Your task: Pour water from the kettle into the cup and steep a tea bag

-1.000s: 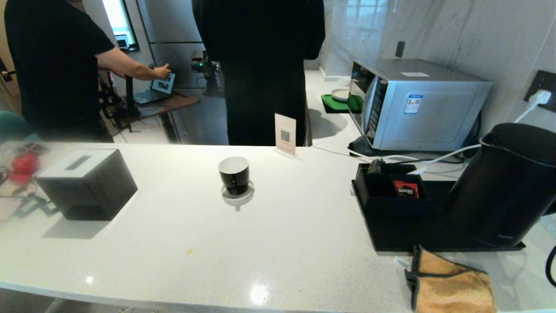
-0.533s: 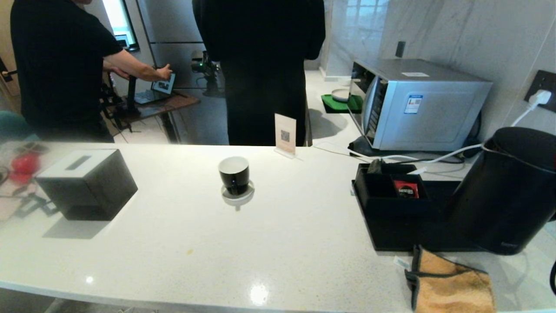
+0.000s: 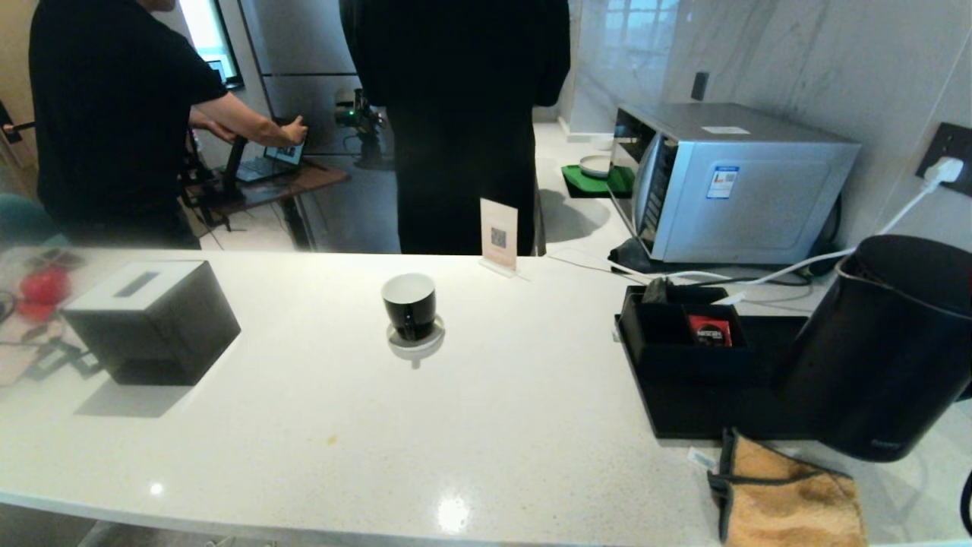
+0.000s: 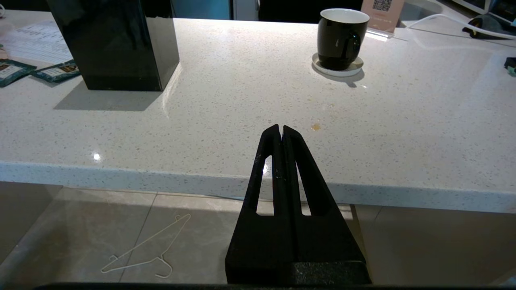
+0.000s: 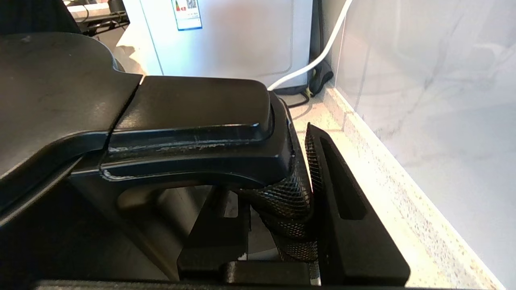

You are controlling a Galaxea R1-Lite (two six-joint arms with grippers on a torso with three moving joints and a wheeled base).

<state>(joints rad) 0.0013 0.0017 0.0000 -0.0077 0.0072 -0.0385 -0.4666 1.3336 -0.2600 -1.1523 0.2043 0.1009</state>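
None of the pouring is showing yet: the cup (image 3: 409, 305) is sitting empty on its saucer (image 3: 415, 339). Right gripper (image 5: 278, 209) is clamping the kettle (image 3: 885, 346) by its handle, well right of the cup; left gripper (image 4: 281, 131) is idling, pincer together. Pouring and tea-bag steeping are remaining.

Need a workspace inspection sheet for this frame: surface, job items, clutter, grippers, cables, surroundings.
Surface: white speckled counter, small yellowish spot.
Job's things: kettle upright, at the black tray's right end; cup upright on its saucer, looks empty.
Clutter: tissue box, tan cloth, sign card, red sachet in the tray's box.
Grippers: right gripper shut on the kettle handle; left gripper shut, empty, at the counter's near edge.
Cables: white cable from the wall plug.
Surroundings: microwave; two people behind the counter.
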